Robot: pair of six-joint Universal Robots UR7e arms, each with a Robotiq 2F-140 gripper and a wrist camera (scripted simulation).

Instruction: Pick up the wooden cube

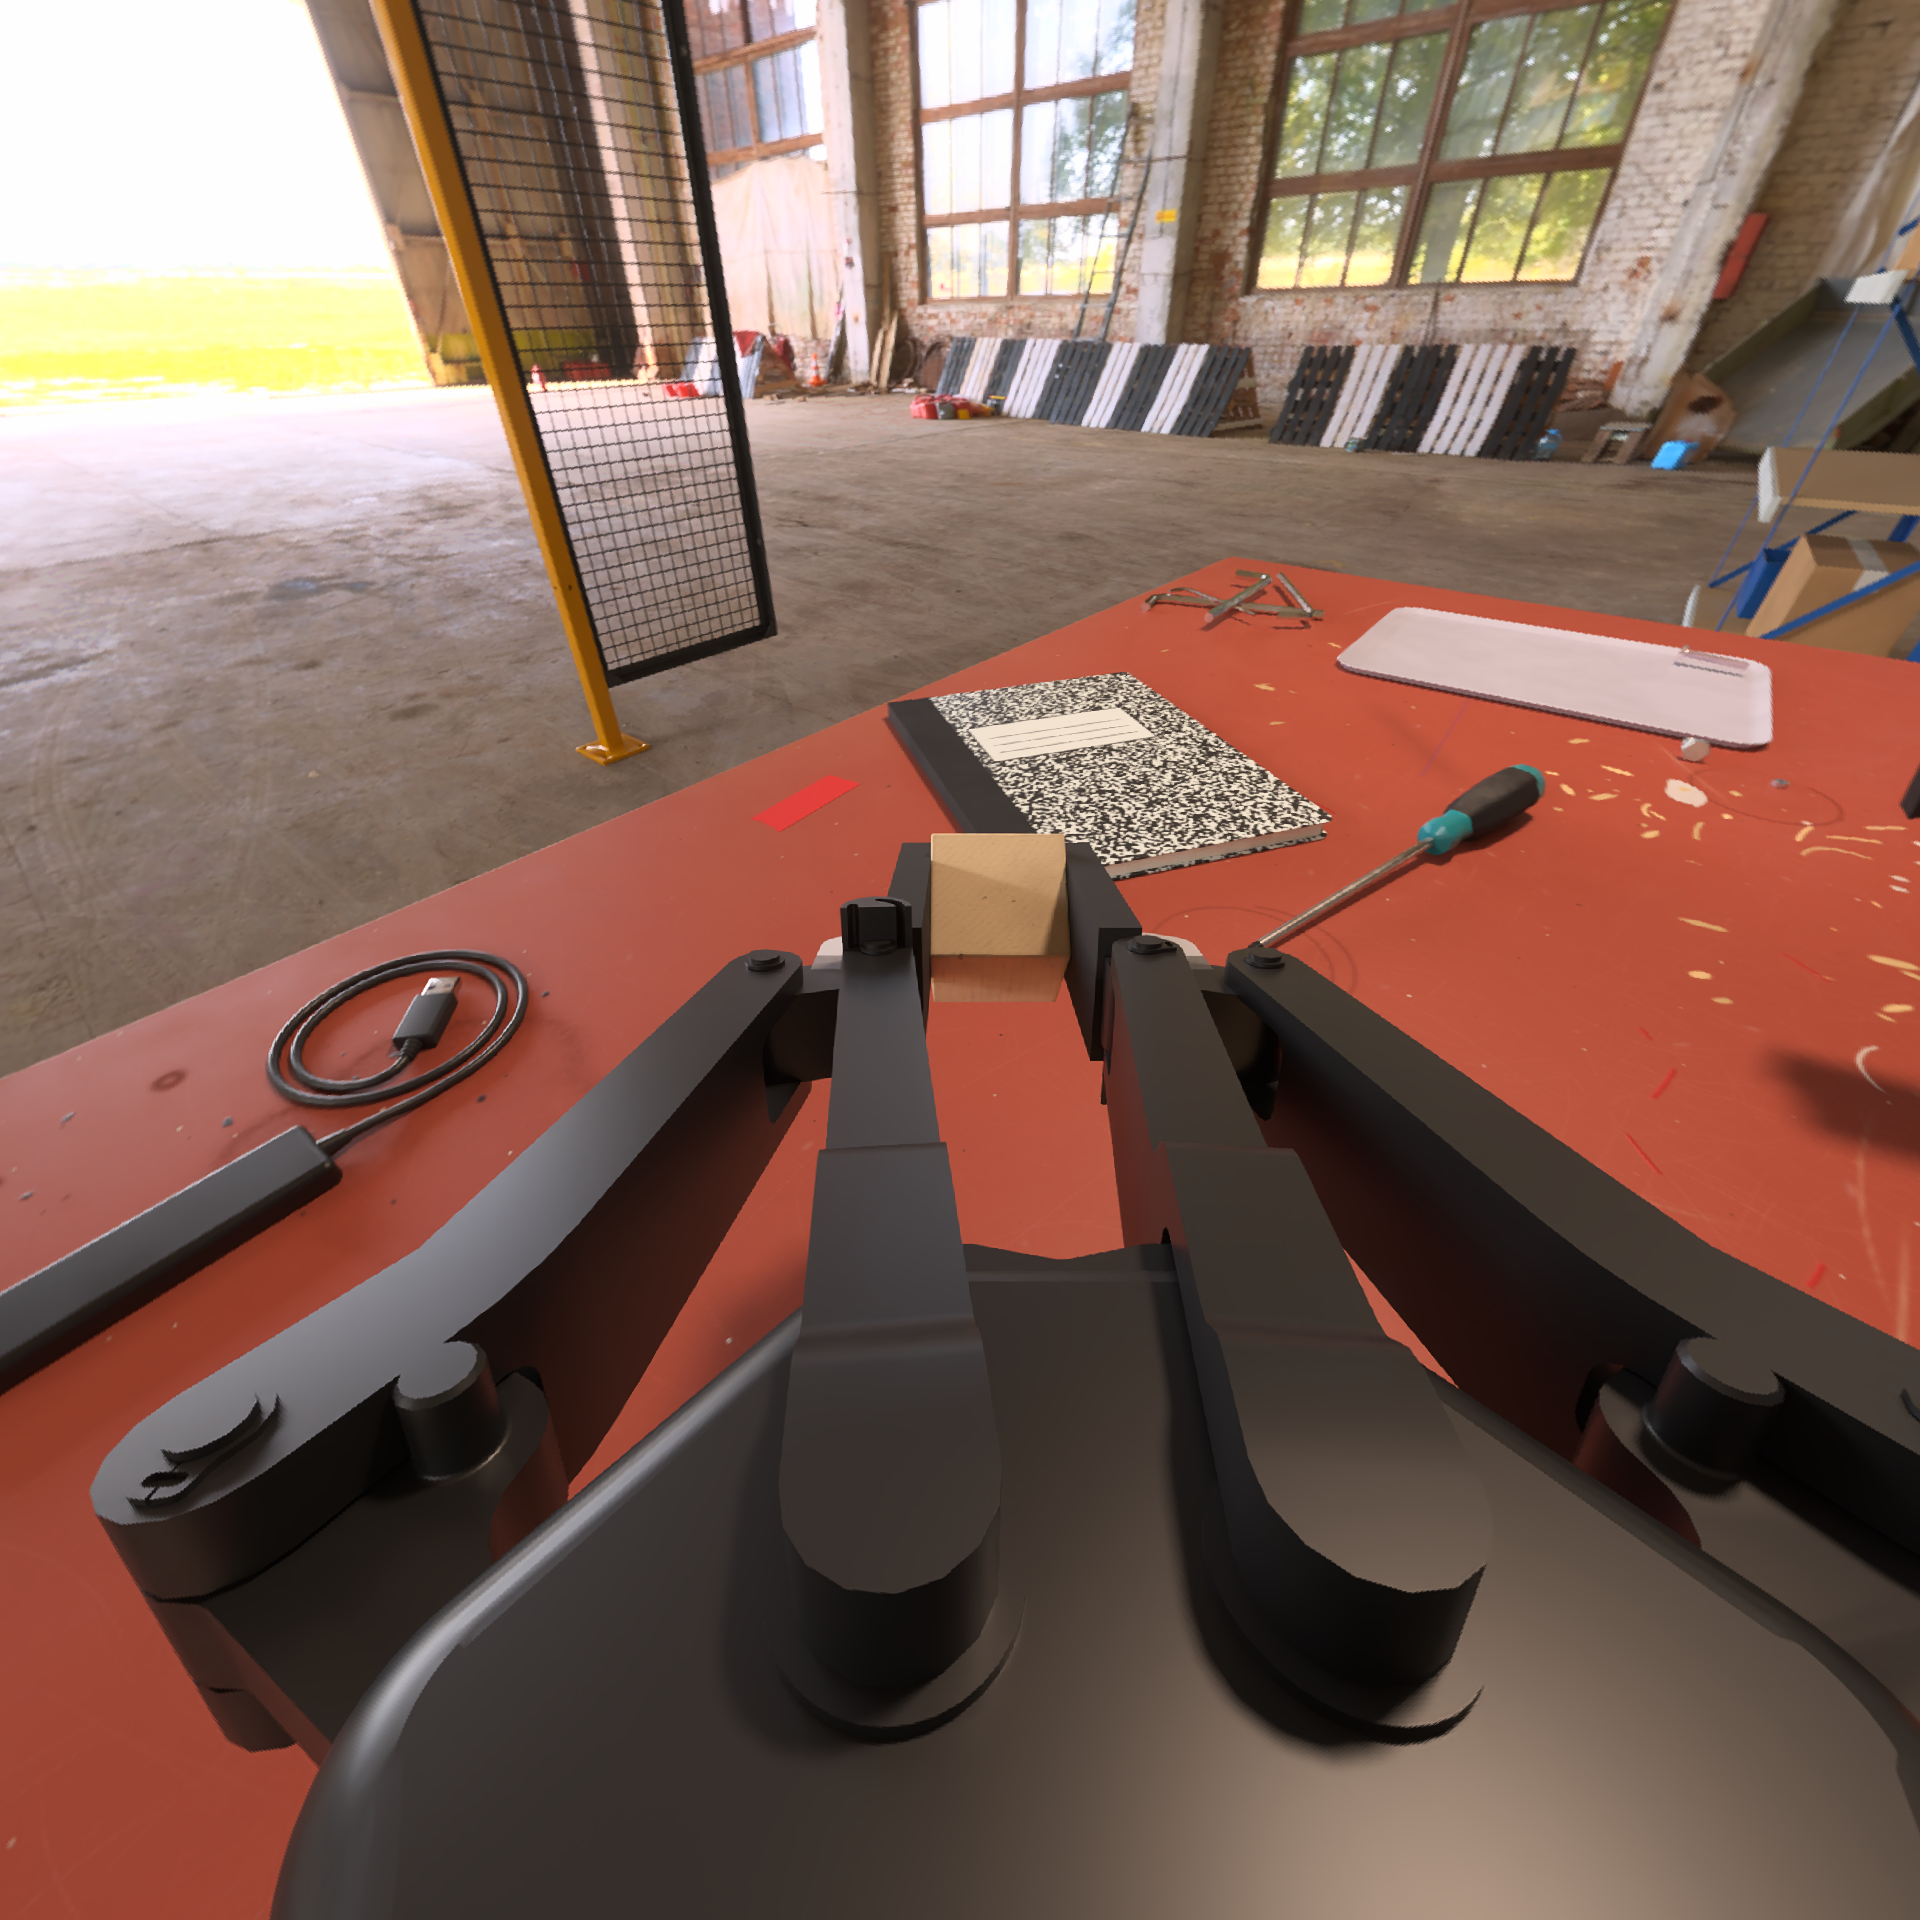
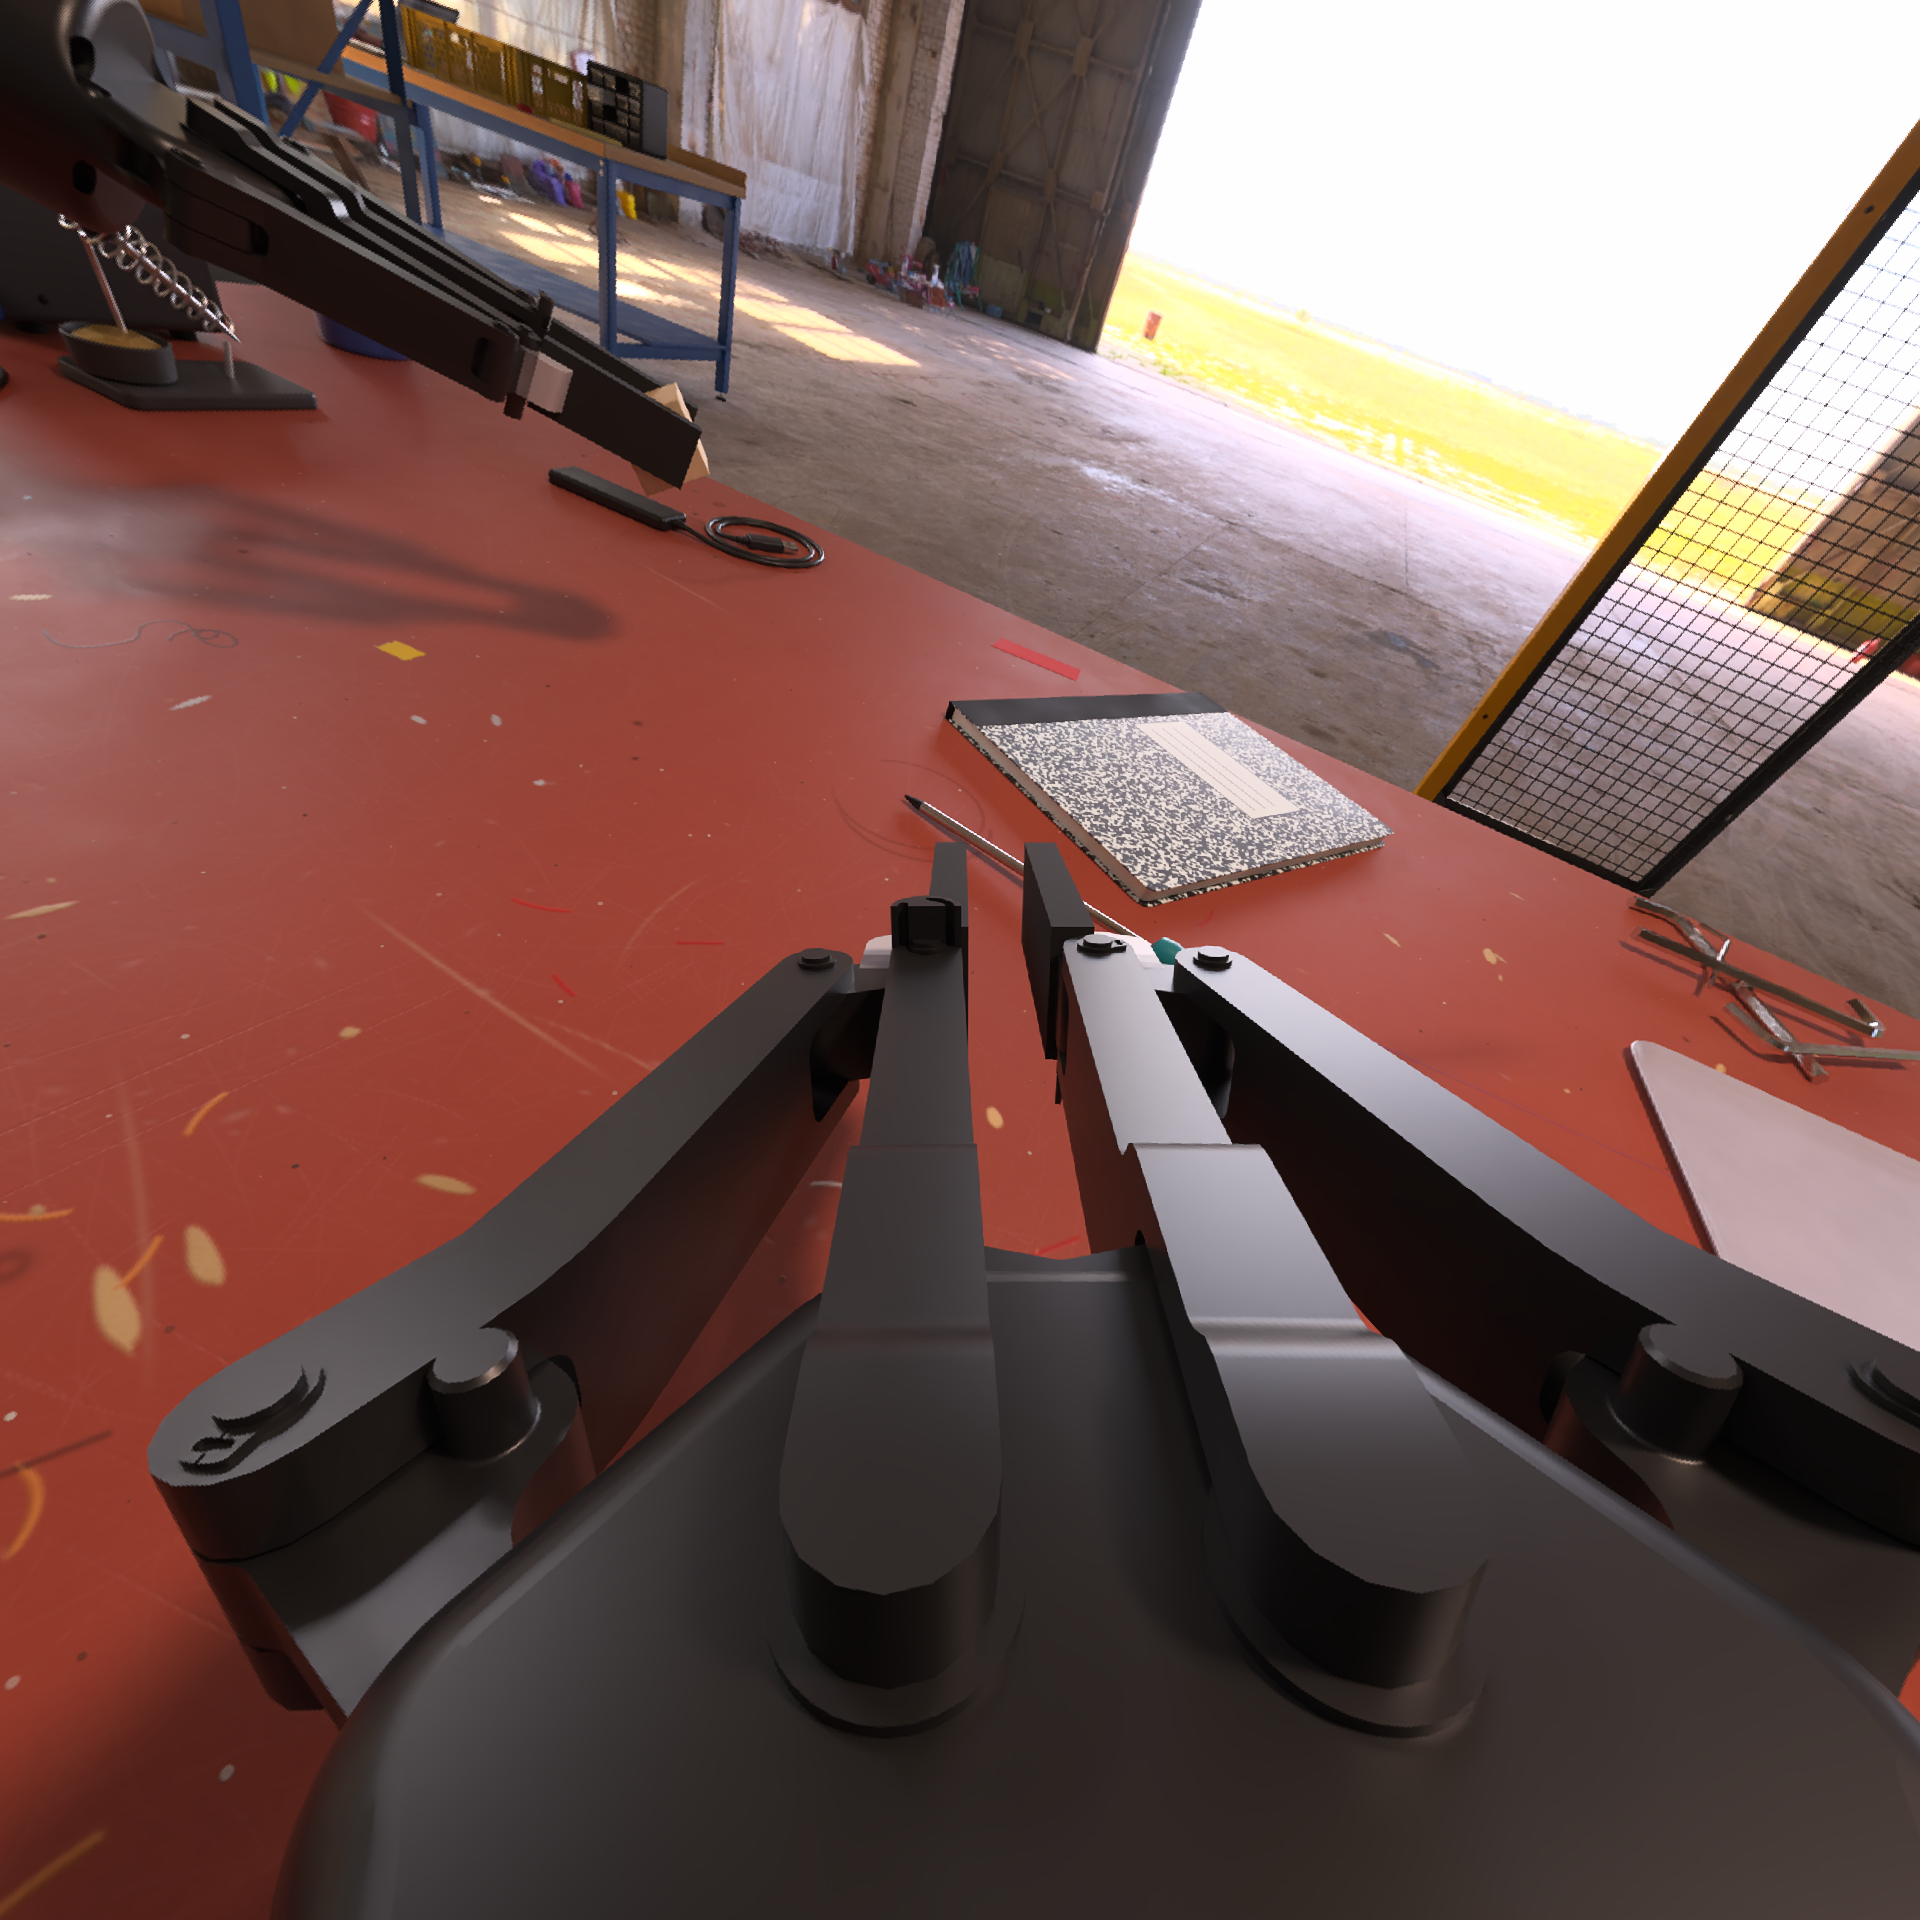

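Note:
The wooden cube (image 1: 997,902) is a pale, light-brown block clamped between the two fingertips of my left gripper (image 1: 997,883). In the right wrist view the left gripper (image 2: 665,436) shows at the upper left. It holds the cube (image 2: 670,399) in the air above the red table (image 2: 416,831), and its shadow lies on the table below. Only the cube's corners show there. My right gripper (image 2: 994,873) is empty, its jaws a narrow gap apart, hovering over the shaft of a screwdriver (image 2: 956,831).
A speckled notebook (image 1: 1122,774) lies just beyond the cube. Also on the table are the teal-handled screwdriver (image 1: 1475,810), a coiled USB cable (image 1: 400,1029), a pale tray (image 1: 1558,675), metal strips (image 1: 1236,601) and a soldering stand (image 2: 135,353). A mesh fence panel (image 1: 623,416) stands off the table's far edge.

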